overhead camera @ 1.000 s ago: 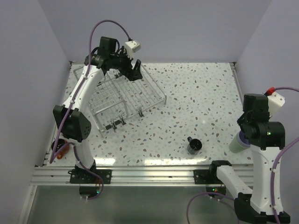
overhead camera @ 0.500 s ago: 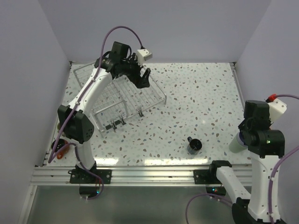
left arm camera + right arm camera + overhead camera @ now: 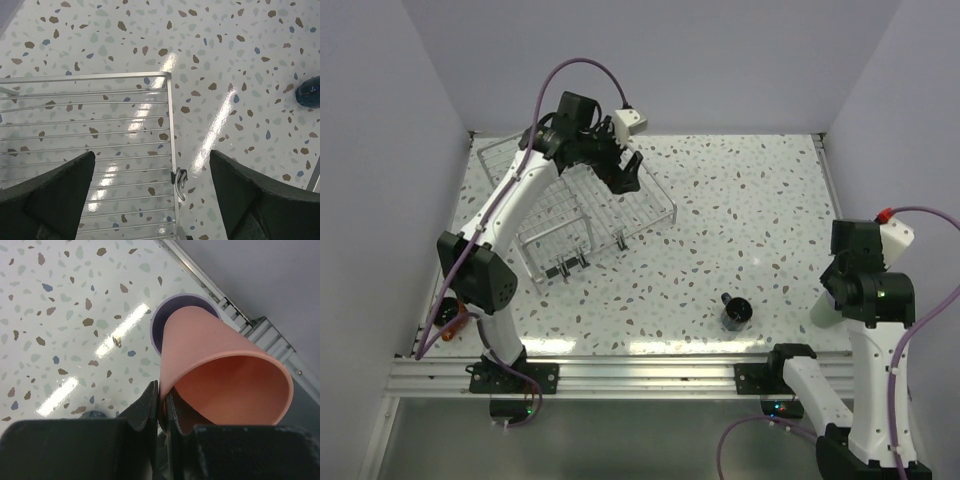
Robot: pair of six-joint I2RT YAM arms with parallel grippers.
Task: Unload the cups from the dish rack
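Right gripper (image 3: 161, 390) pinches the rim of a tilted salmon cup (image 3: 225, 375), directly above a lavender cup (image 3: 159, 330) standing on the tabletop (image 3: 60, 315). Left gripper (image 3: 155, 200) hangs wide open over a corner of the dish rack (image 3: 169, 125); a dark blue cup (image 3: 309, 92) sits well apart from it.

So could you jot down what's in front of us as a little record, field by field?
Left end effector: open, empty, above the dish rack's far corner
Right end effector: shut on the salmon cup wall, cup tilted
Lavender cup: just beyond the salmon cup, mouth toward the wrist camera
Dark cup: alone on the speckled table, near its front edge
Dish rack: no cups visible in it
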